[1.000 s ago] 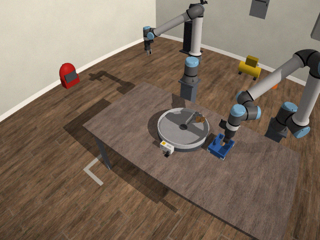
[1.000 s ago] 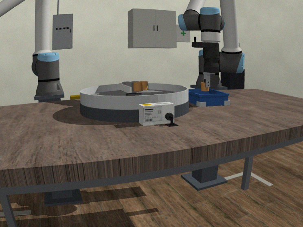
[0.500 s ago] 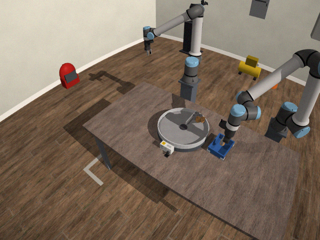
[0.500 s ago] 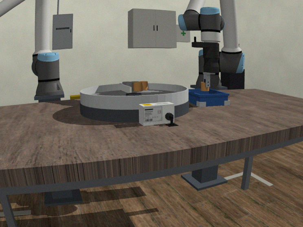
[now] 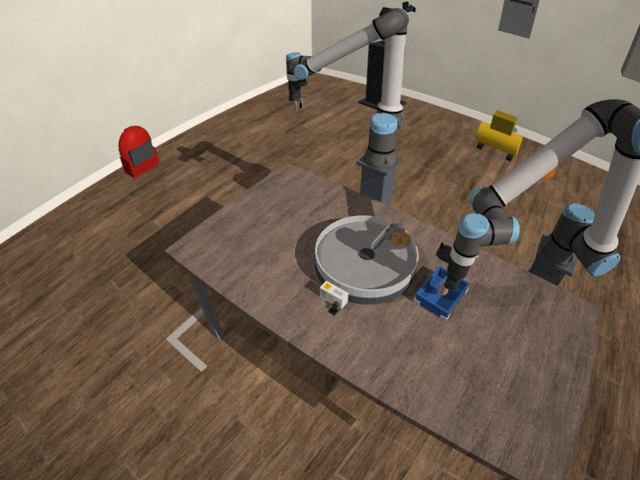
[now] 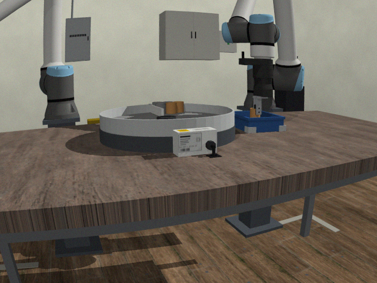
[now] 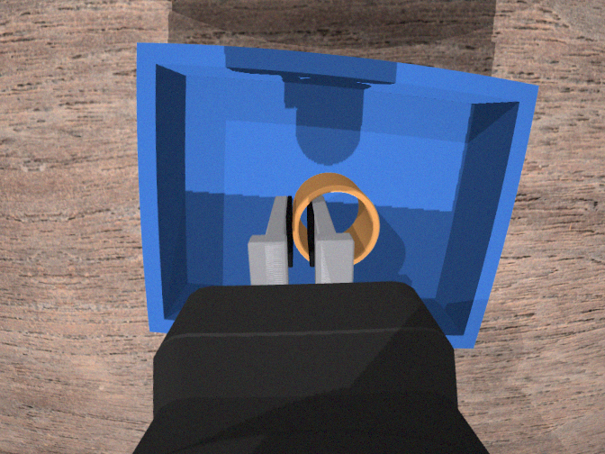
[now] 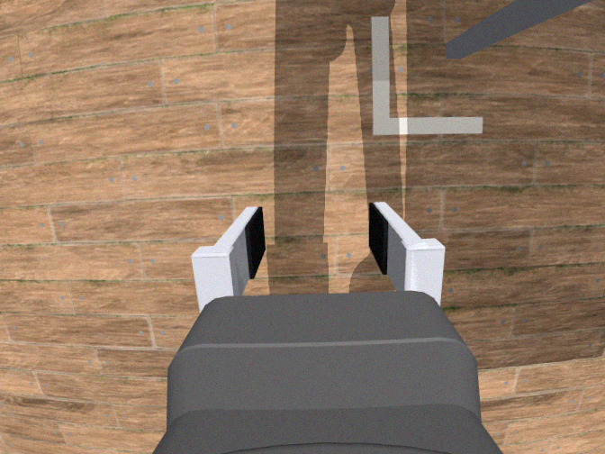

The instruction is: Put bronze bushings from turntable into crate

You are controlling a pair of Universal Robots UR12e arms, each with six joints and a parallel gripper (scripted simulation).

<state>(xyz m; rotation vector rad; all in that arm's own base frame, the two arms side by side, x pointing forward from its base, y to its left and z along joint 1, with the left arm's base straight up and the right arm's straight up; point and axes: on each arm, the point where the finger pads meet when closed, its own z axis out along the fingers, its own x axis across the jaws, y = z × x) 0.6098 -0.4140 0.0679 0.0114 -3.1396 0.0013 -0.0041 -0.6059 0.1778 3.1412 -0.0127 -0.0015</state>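
The left gripper (image 5: 445, 289) (image 6: 258, 113) (image 7: 300, 217) is down at the blue crate (image 5: 433, 305) (image 6: 264, 124) (image 7: 146, 195), pinching one wall of a bronze bushing (image 5: 446, 292) (image 6: 253, 113) (image 7: 374, 227)! Crate walls stand on every side of it, with open space between bushing and walls in the wrist view. Past the crate, bare tabletop (image 5: 495, 372) (image 6: 121, 179) (image 7: 63, 195) runs on to the table edge; on the other flank, the turntable (image 5: 323, 273) (image 6: 167, 126) sits near. And the right gripper (image 5: 298, 105) (image 8: 316, 226), fingers wide apart, nothing between them, hangs out over the floor (image 5: 103, 361) (image 8: 97, 220), well apart from the table!

Into the containers: the crate sits level, pale corner guides (image 5: 444, 317) (image 6: 250, 129) at its foot. Inside the turntable's raised rim, two more bronze bushings (image 5: 400, 238) (image 6: 174, 107) stand upright, side by side by a grey divider (image 5: 380, 236) (image 6: 156, 109). Grey shapes show behind them, too small to tell.

And the gripped bushing: an orange-brown, open-ended ring, smooth and thin-walled, one finger inside its bore!
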